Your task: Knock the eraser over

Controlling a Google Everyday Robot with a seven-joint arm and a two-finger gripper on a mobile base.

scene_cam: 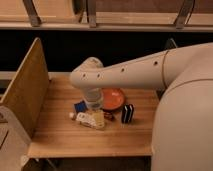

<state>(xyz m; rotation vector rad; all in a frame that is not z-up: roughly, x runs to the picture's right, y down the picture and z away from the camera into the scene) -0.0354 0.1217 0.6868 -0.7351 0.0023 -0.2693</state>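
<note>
The eraser (pixel 128 113), a small dark block with a white stripe down its middle, stands upright on the wooden table (pixel 60 135), just right of the orange plate's front edge. My arm reaches in from the right and bends down over the table. My gripper (pixel 97 116) hangs below the wrist, well above the table, left of the eraser and apart from it. It is right above the white oblong object (pixel 89 119).
An orange plate (pixel 113 98) lies behind the eraser. A flat blue piece (pixel 80 106) lies left of the gripper. A wooden side panel (pixel 24 90) stands along the table's left edge. A dark gap and shelving run behind.
</note>
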